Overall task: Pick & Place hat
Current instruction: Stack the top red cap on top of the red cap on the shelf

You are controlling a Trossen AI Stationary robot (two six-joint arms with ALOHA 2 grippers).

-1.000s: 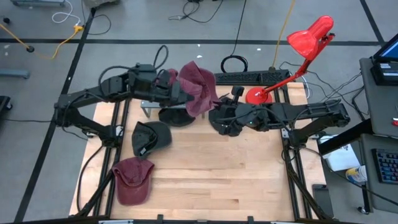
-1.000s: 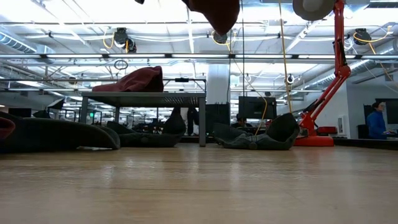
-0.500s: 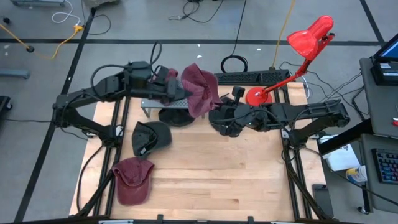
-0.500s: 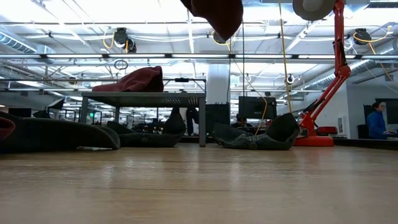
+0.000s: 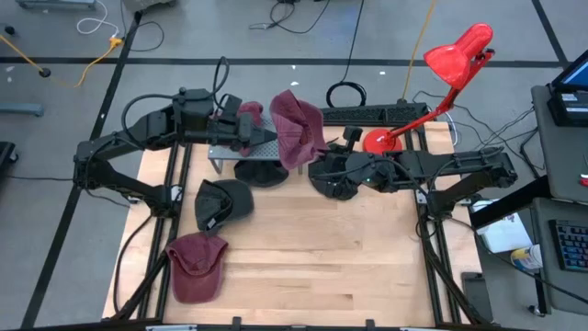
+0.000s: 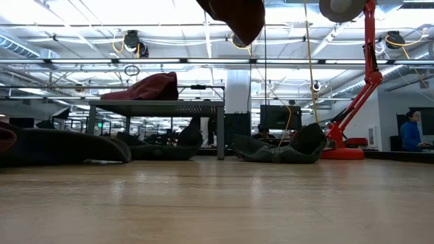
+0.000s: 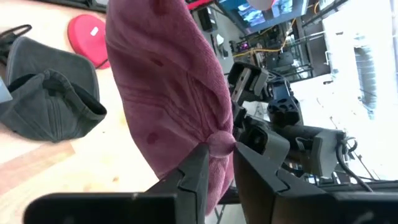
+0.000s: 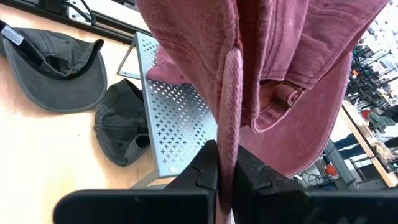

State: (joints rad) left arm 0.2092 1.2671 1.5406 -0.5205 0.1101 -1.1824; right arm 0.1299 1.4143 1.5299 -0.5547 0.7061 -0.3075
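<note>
The maroon hat (image 5: 296, 129) hangs in the air above the far edge of the table (image 5: 322, 267), held between both arms. It is a soft cap of faded red fabric; it droops in folds, and in the right wrist view its brim edge and rear adjuster strap are visible.

The right gripper (image 8: 225, 163) is clenched on a fold of the crown near the rear strap, which runs down between its two fingers. The left gripper (image 7: 217, 163) has its fingers drawn close around the crown at the top button; whether they press the fabric firmly cannot be told. A grip at two points probably serves to spread the limp cap or to pass it from one arm to the other, since a single pinch lets it collapse.

Directly below, near the far edge, stands a perforated metal shelf (image 5: 241, 152) that already carries a second maroon cap (image 6: 146, 87). The raised shelf is the likely destination, so the held hat is kept above it. A dark cap (image 5: 260, 172) lies under the shelf.

Further out, a grey cap (image 5: 220, 202) lies toward the left edge and another maroon cap (image 5: 195, 265) lies near the near-left corner. A red desk lamp (image 5: 441, 74) stands at the far-right corner.
</note>
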